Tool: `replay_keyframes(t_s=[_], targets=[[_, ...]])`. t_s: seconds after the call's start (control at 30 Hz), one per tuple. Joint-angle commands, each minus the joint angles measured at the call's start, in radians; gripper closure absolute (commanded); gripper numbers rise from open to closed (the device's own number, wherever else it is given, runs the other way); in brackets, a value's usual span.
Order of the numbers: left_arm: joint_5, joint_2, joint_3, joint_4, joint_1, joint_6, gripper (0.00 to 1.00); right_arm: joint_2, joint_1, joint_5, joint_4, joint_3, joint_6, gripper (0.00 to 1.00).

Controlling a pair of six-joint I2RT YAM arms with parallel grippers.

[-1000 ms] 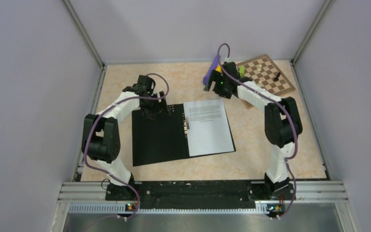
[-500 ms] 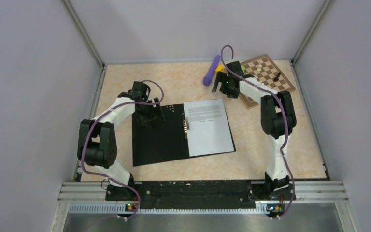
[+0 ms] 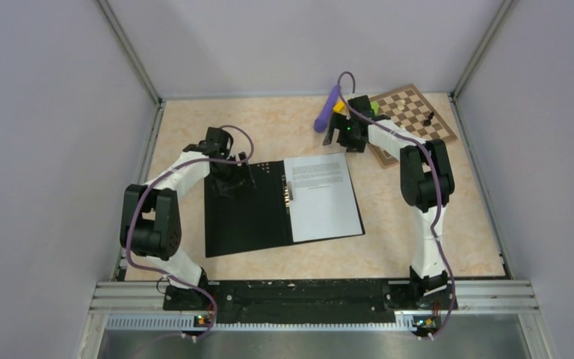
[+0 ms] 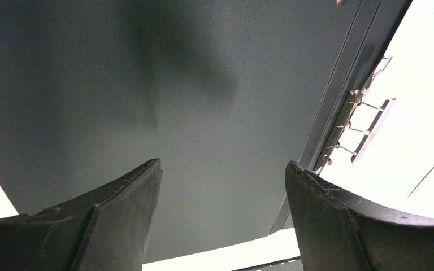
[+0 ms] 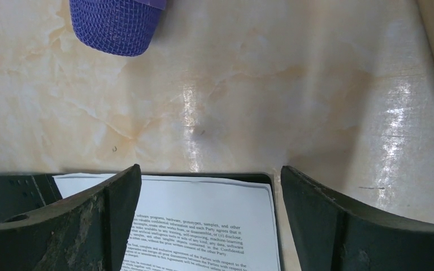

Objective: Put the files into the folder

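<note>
The folder [image 3: 247,213] lies open on the table, black inner faces up. The white printed sheets [image 3: 321,198] lie on its right half, beside the metal ring clip [image 3: 290,191]. My left gripper [image 3: 233,179] is open and empty, low over the far part of the left inner face [image 4: 147,84]; the clip [image 4: 356,121] shows at the right of the left wrist view. My right gripper [image 3: 336,134] is open and empty, beyond the folder's far right corner. In the right wrist view the sheets [image 5: 203,217] and the folder's corner [image 5: 268,178] lie between my fingers.
A purple mesh-headed object [image 3: 327,111] lies at the back, also in the right wrist view [image 5: 116,22], with a yellow and a green item beside it. A brown chessboard [image 3: 411,120] with a few pieces sits at the back right. Grey walls surround the table.
The left gripper has drawn back left and toward the near side along the left inner face. The right gripper has moved lower. Sheets and folder have not moved.
</note>
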Motion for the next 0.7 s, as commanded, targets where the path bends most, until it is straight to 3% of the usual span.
replay_keyframes(t_s=[0.0,0.5,0.67], targets=[[0.01,0.01,-0.018,0.036,0.003,-0.007,0.15,-0.016,0.01,-0.038,0.028,-0.029,-0.004,0.08],[0.029,0.026,-0.009,0.045,0.003,-0.017,0.16,-0.055,0.026,-0.071,0.059,-0.063,0.005,0.08],[0.036,0.031,-0.005,0.045,0.003,-0.017,0.16,-0.116,0.032,0.038,0.078,-0.107,-0.006,0.08]])
